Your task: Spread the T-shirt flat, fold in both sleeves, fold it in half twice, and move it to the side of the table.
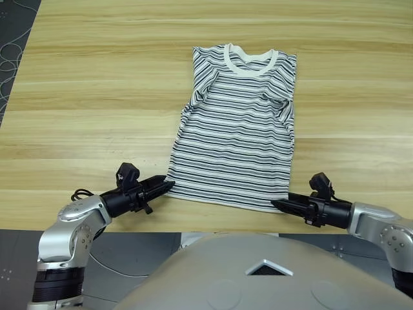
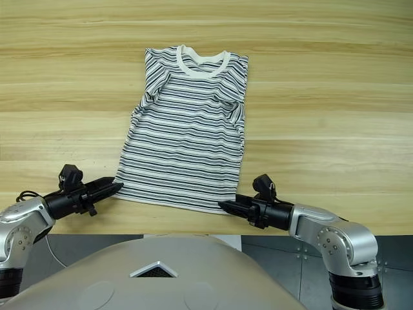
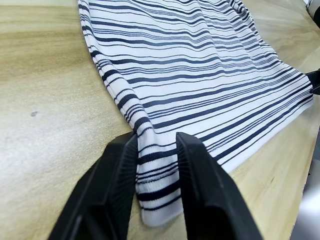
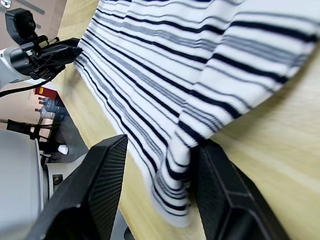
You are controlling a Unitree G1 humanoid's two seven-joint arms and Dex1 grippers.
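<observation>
Left gripper (image 1: 169, 185) is closing on the T-shirt (image 1: 235, 135) at one hem corner, close to the table's (image 1: 90, 97) near edge, with the cloth bunched between its fingers (image 3: 117, 170). Right gripper (image 1: 274, 203) straddles the other hem corner by that same near edge. Its jaws stand apart with bare wood showing beside the cloth, so it has not yet pinched.

The shirt lies flat toward the middle of the table, sleeves tucked in, collar (image 1: 250, 61) toward the far edge.

It looks like a thin, limp knit that should weigh almost nothing, sag and drag once lifted, and slip from a shallow pinch. Both hem corners look like the right holds; bite deep and lift evenly.
</observation>
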